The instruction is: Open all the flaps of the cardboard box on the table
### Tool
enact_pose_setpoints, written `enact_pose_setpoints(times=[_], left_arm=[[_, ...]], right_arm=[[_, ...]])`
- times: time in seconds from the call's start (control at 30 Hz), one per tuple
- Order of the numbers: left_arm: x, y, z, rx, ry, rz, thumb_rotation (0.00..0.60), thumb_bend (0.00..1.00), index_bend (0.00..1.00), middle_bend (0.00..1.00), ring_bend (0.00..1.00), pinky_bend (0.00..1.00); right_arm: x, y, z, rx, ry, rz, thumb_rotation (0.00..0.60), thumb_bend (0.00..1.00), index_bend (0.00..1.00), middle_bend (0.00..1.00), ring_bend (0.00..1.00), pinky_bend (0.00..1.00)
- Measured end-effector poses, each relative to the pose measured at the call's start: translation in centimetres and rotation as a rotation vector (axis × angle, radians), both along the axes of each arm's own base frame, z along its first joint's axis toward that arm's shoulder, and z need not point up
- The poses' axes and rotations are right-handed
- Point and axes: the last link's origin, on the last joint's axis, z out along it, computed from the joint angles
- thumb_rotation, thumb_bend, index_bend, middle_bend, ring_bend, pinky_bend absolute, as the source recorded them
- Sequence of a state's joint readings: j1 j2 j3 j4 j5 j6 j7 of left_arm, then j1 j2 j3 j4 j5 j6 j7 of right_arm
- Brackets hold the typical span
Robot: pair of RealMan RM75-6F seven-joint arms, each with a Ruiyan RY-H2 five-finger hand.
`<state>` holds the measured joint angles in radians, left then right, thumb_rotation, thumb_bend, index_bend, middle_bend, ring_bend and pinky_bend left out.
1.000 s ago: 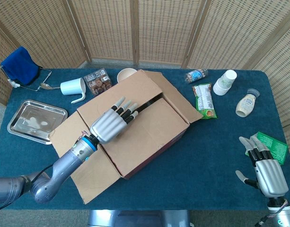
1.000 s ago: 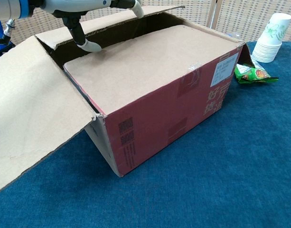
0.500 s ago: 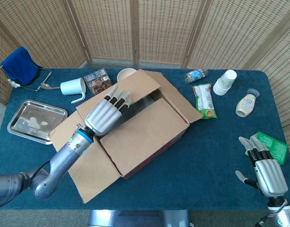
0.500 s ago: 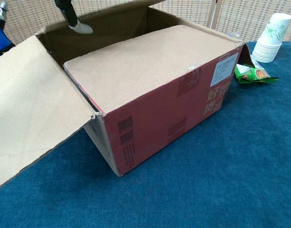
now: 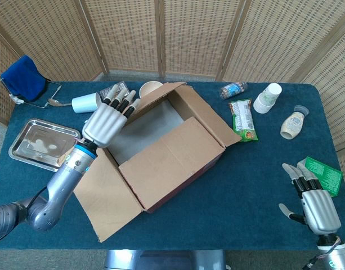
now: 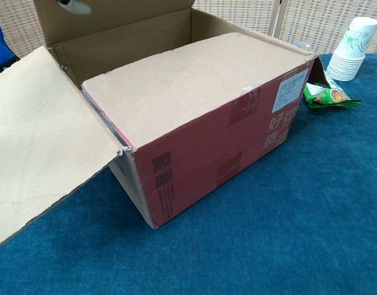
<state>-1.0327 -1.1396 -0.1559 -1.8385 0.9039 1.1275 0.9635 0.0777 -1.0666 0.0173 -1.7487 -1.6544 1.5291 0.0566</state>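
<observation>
Fingers (image 5: 118,99) of the left hand (image 5: 104,121) press flat, spread slightly apart, on the cardboard box (image 5: 166,154) rear flap (standing upright); right hand (image 5: 317,206) rests open near the counter (image 5: 251,185) front right corner.

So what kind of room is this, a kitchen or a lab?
Probably a staged test area, not a kitchen: woven folding screens fence off a blue-covered table scattered with unrelated props, such as a cardboard box and paper cups.

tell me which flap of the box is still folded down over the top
The long front flap, on the red printed side nearest the robot. It lies flat over the cardboard box, while the far long flap by the left hand and both end flaps are folded out.
</observation>
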Motion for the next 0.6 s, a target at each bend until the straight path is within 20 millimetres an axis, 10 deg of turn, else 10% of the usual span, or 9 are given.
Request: enact_pose_setpoints(times=[0.6], left_arm=[[-1.9,1.1,5.0,0.160,-0.025,0.041,0.600,0.05,0.04,0.00,0.00,0.00]], right_arm=[[0.0,0.0,-0.2,0.013,-0.004,0.002,0.600,0.20,0.06,0.14,0.01,0.15]])
